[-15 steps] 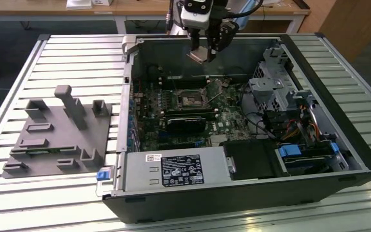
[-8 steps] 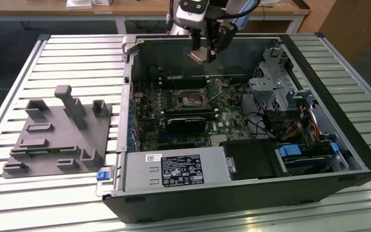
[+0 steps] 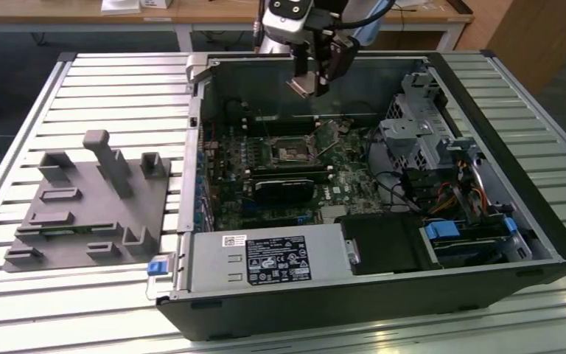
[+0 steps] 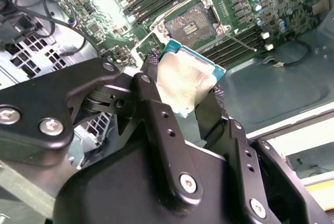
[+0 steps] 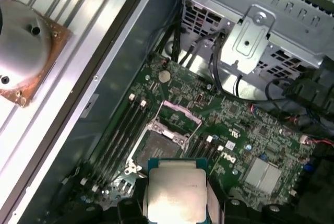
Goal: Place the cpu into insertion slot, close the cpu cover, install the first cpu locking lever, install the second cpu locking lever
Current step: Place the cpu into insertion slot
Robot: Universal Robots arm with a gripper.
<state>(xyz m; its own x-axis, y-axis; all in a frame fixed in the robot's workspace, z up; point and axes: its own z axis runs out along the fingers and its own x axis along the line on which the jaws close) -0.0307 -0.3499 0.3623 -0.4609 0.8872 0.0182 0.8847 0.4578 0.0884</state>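
1. In the exterior view, the gripper point(image 3: 312, 82) hangs over the far part of the open computer case point(image 3: 362, 313), above the motherboard point(image 3: 334, 193) and clear of it. The case lies on a slatted metal table point(image 3: 116, 88). A grey moulded fixture point(image 3: 86, 199) sits well apart, at the exterior view's left.
2. That view also places the insertion slot point(image 3: 291, 151): a small black square with a silvery rim, nearer than the gripper and lower. The labelled power supply box point(image 3: 263, 258) is at the near edge of the case.
3. The exterior view does not make clear what sits between the fingertips. The second wrist view does: the gripper point(image 4: 185, 85) is clenched on the cpu point(image 4: 190, 80), with one black finger point(image 4: 151, 91) on each side of its edges. The pale metal face is tilted and catches the light.
4. The same view shows the insertion slot point(image 4: 194, 24) open just beyond the chip, its contact field bare. The cpu is held in the air, not touching the socket.
5. The first wrist view looks down past the gripper point(image 5: 176, 211). The cpu point(image 5: 176, 192) is seen face-on, with the insertion slot point(image 5: 156, 148) beyond it.
6. In the first wrist view, the cpu cover point(image 5: 180, 117) stands raised at the slot's far edge as a thin silvery frame. A perforated metal drive cage point(image 5: 261, 31) and cables lie further off.
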